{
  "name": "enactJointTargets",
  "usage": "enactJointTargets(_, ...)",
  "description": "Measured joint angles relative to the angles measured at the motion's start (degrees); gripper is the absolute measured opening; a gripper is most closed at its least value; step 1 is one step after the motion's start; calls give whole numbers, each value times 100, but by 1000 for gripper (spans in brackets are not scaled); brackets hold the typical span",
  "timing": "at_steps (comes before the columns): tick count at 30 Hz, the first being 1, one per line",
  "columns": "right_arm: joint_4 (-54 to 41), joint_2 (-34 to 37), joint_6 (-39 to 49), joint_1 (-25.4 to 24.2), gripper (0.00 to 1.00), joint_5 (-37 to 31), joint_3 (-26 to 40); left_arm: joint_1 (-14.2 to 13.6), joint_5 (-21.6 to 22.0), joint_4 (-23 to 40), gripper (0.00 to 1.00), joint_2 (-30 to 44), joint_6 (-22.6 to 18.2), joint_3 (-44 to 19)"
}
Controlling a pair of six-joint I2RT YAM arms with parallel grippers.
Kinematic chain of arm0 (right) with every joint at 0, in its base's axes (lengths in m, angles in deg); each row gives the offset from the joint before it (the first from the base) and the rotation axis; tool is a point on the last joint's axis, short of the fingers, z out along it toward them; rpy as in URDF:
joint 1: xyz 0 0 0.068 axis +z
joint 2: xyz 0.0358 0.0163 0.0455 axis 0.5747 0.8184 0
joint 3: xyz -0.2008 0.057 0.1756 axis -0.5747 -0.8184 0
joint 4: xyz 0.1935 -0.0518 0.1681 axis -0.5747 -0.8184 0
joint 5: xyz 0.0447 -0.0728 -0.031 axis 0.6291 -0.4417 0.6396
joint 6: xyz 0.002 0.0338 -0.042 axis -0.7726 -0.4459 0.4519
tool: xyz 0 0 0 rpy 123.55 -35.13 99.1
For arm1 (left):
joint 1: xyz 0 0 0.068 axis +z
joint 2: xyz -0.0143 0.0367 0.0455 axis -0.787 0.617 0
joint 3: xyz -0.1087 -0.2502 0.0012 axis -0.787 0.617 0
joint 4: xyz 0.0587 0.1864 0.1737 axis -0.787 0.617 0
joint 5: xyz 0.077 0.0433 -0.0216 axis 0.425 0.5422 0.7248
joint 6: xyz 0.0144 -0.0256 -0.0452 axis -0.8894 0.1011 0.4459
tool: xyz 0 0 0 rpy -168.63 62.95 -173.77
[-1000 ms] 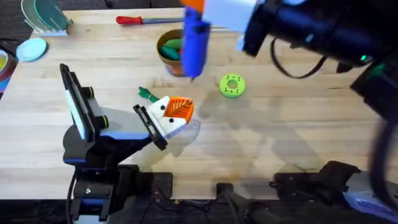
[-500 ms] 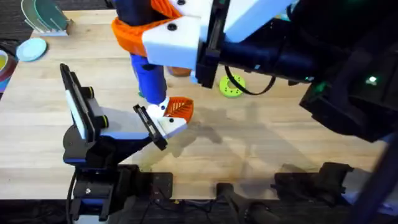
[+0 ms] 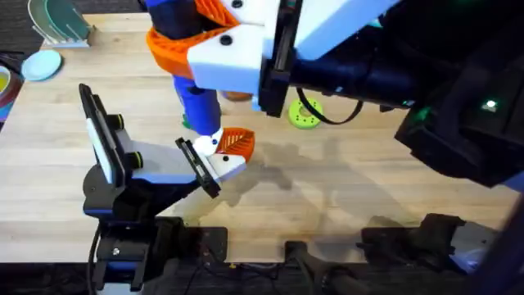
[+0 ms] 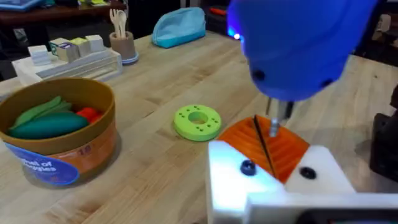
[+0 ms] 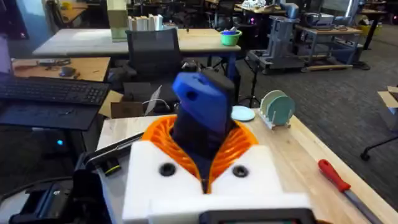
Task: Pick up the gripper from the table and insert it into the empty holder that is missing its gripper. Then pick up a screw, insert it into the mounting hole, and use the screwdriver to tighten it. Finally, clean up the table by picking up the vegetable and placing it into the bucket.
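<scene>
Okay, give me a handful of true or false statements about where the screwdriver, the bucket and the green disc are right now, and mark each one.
1. The right gripper holds the blue screwdriver. True.
2. The screwdriver's tip is over the orange gripper in the white holder. True.
3. The bucket is empty. False: green and red toy vegetables lie inside it.
4. The green disc sits inside the bucket. False: it lies on the table beside the bucket.
5. The red-handled tool is clamped in the jaws. False: it lies on the table.

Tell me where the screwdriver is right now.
The screwdriver is in the right gripper, upright left of centre in the overhead view, its tip down at the orange gripper, near the bucket.
</scene>
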Motion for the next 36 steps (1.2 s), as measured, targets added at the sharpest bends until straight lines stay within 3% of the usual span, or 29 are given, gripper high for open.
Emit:
enactJointTargets(30, -152, 362, 147, 0, 21, 39, 2, 0, -2, 11, 13, 2, 5, -2)
enactJointTargets(36, 650, 365, 88, 0, 21, 39, -4, 0, -2, 7, 13, 1, 2, -2)
